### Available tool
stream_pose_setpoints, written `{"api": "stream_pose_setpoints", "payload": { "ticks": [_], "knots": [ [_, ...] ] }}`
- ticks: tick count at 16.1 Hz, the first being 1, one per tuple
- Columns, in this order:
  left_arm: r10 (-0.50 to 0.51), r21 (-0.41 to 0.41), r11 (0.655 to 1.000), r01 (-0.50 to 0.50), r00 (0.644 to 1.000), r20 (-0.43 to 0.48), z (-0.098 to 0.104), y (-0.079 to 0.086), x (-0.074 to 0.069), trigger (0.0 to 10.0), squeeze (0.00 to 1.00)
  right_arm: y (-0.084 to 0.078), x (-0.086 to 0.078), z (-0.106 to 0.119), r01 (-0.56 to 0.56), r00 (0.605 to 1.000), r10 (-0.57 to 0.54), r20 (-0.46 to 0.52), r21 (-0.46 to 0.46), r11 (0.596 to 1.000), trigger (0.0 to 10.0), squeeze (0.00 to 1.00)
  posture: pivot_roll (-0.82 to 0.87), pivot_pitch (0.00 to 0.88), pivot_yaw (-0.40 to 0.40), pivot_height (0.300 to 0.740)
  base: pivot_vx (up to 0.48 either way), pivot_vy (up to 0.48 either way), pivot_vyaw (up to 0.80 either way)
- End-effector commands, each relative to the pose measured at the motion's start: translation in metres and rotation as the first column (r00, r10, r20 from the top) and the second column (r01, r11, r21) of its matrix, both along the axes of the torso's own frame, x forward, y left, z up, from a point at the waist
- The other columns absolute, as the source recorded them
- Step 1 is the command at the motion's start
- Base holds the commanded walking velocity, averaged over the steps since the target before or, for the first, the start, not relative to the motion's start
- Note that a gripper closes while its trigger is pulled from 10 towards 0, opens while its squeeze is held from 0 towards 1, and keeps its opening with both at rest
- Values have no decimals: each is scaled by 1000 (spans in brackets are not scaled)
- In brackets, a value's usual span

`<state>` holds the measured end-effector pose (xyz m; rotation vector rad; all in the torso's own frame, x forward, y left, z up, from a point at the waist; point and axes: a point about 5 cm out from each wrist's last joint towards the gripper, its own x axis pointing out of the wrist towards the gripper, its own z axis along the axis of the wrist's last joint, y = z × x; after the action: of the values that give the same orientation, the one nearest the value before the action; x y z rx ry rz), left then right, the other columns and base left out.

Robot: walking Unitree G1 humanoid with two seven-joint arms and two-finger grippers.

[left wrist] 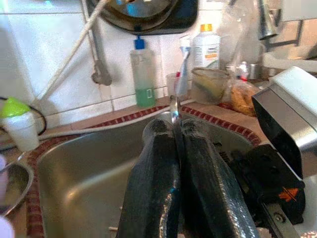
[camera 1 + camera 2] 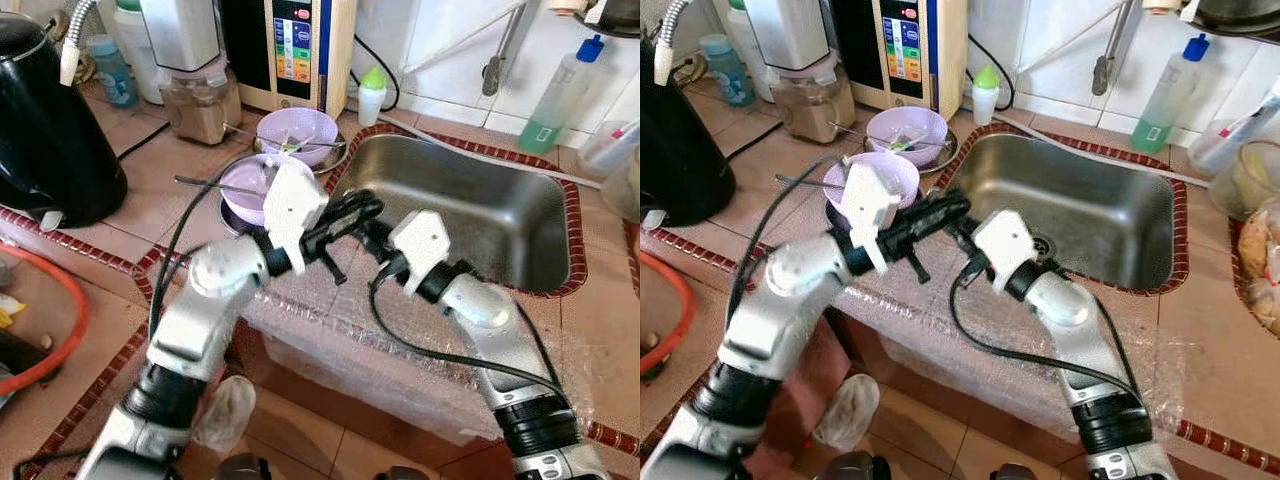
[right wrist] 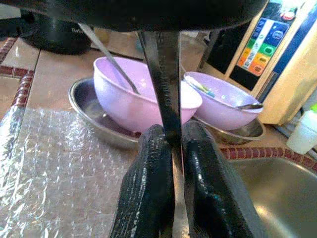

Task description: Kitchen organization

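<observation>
My two grippers meet above the near left corner of the steel sink. The left gripper is shut on a thin metal utensil, whose shiny tip pokes out past its fingers. The right gripper is shut on the same thin flat utensil, which runs from its fingers to the left gripper. Just left of them sit two purple bowls on steel plates: the near bowl with a spoon in it, and the far bowl with cutlery and scraps.
Bubble wrap covers the counter's front edge. A black kettle, a blender and a microwave oven stand at the back left. A green-capped bottle and a soap bottle stand behind the sink.
</observation>
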<state>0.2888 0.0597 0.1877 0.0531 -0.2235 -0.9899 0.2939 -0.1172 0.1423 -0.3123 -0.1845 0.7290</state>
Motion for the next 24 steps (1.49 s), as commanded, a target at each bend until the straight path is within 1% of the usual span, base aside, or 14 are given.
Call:
{"api": "stream_pose_setpoints", "payload": {
  "ticks": [1, 2, 3, 4, 5, 10, 12, 13, 14, 15, 18, 20, 21, 24],
  "knots": [
    [77, 22, 997, -77, 997, 7, -7, 11, 1, 0, 0, -17, 6, 8, 105, 994, -107, 27, 47, 993, 0, 0, -75, 0, 14, 740, 0, 0, 0],
    [107, 12, 994, -107, 994, 3, -10, 13, 0, 2863, 0, -18, 7, 8, 125, 991, -127, 36, 49, 991, 0, 0, -70, 0, 13, 740, 0, 0, 0],
    [113, 7, 994, -113, 994, -6, -12, 13, -2, 10000, 153, -20, 9, 8, 151, 987, -154, 50, 48, 987, 0, 0, -70, 0, 13, 740, 0, 0, 0],
    [115, 5, 993, -115, 993, -3, -12, 13, -2, 10000, 502, -21, 10, 9, 163, 985, -166, 56, 49, 985, 0, 0, -68, 0, 11, 740, 0, 0, 0],
    [118, -7, 993, -118, 993, 3, -13, 12, -4, 10000, 1000, -25, 14, 10, 210, 974, -211, 83, 30, 977, 0, 0, -68, 0, 11, 740, 0, 0, 0],
    [255, -62, 965, -253, 966, 31, -5, 30, -3, 10000, 1000, -42, 26, 12, 309, 944, -307, 120, -1, 951, 0, 0, -36, 25, -5, 740, 0, 0, 0],
    [397, -52, 916, -398, 918, -15, -18, 47, -5, 10000, 1000, -48, 34, 9, 381, 918, -382, 109, 27, 924, 0, 0, -26, 40, 0, 740, 0, 0, 0],
    [408, -36, 912, -409, 912, -38, -24, 48, -7, 10000, 1000, -50, 37, 8, 407, 907, -408, 109, 32, 913, 0, 0, -22, 47, 3, 740, 0, 0, 0],
    [399, -18, 916, -402, 913, -79, -33, 48, -10, 10000, 1000, -52, 43, 5, 442, 891, -444, 94, 41, 896, 0, 0, -20, 48, 3, 740, 0, 0, 0],
    [333, 5, 942, -335, 932, -146, -41, 40, -13, 10000, 1000, -53, 52, 0, 485, 872, -487, 58, 48, 873, 0, 0, -18, 51, 4, 740, 0, 0, 0],
    [217, 85, 975, -205, 961, -171, -45, 27, -9, 10000, 1000, -46, 66, -4, 517, 855, -518, 21, 45, 855, 0, 0, -13, 48, 12, 740, 0, 0, 0],
    [216, 110, 973, -201, 965, -149, -42, 25, -2, 10000, 1000, -43, 71, -7, 535, 845, -535, -3, 41, 844, 0, 0, -14, 44, 19, 740, 0, 0, 0],
    [181, 159, 975, -156, 971, -158, -43, 22, 6, 10000, 1000, -40, 74, -12, 559, 829, -558, -46, 46, 828, 0, 0, -14, 41, 25, 740, 0, 0, 0],
    [182, 190, 970, -150, 970, -164, -45, 25, 20, 10000, 1000, -36, 73, -25, 581, 812, -574, -107, 50, 812, 0, 0, -20, 38, 33, 740, 0, 0, 0]
  ]
}}
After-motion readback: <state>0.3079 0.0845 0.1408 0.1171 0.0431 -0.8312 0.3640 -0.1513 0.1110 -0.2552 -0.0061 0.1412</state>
